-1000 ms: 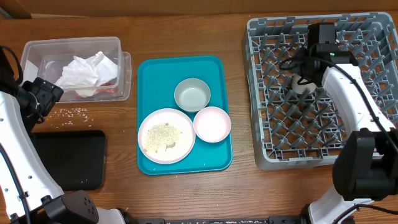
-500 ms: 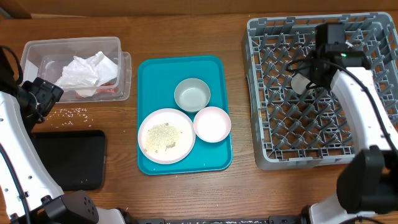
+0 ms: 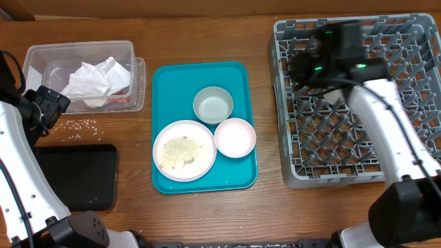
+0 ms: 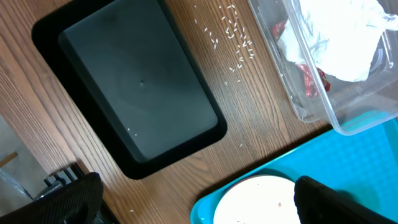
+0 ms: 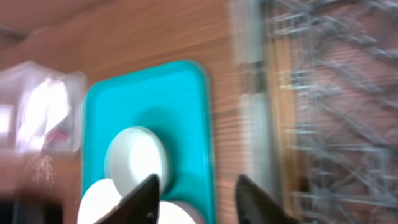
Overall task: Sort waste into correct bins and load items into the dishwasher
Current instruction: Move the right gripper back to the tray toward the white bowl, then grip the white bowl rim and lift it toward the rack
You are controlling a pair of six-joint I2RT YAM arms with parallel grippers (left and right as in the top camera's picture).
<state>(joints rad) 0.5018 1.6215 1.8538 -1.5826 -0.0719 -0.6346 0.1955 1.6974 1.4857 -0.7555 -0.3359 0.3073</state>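
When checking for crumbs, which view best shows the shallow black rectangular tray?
Left wrist: the shallow black rectangular tray lies nearly whole, inside visible. Overhead: smaller, partly behind the left arm. Right wrist: too blurred to tell.

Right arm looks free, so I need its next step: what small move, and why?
Probably swing the right gripper across to hover over the white bowl: its jaws stand apart and empty, and the bowl sits unloaded on the teal tray.
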